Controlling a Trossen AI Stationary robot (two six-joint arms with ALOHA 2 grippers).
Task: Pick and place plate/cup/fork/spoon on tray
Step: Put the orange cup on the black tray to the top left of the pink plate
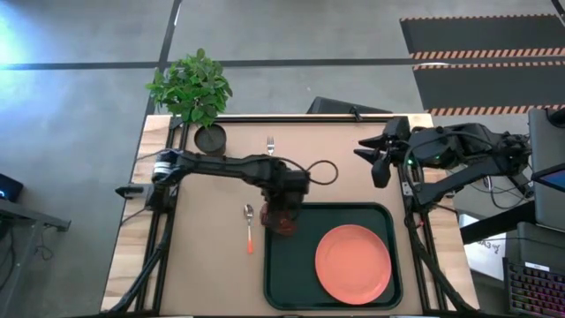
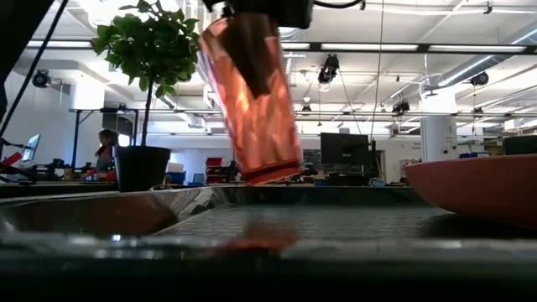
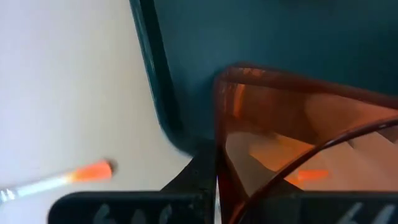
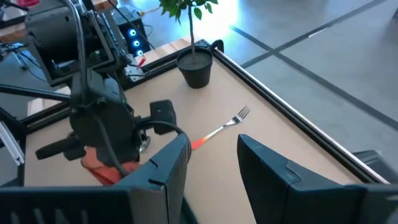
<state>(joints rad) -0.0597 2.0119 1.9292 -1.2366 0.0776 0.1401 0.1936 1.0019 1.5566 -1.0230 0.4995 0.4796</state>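
Coral-orange, my one plate (image 1: 353, 263) lies lower right on the one tray (image 1: 291, 283), while my left gripper (image 1: 283, 218) clamps the one cup (image 1: 284, 224) above the tray's upper-left corner, one spoon (image 1: 250, 226) and one fork (image 1: 271, 145) left of it, right gripper (image 1: 371, 159) spread, upper right.

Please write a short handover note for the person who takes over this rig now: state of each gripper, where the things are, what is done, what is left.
Left gripper: jaws shut on the cup, held tilted just above the tray's far-left corner, not yet set down.
Right gripper: jaws open, empty, waiting above the table's right side.
Done: plate lies on the tray.
Left: set the cup down; then the spoon, on the table left of the tray, and the fork, on the table near the plant pot.
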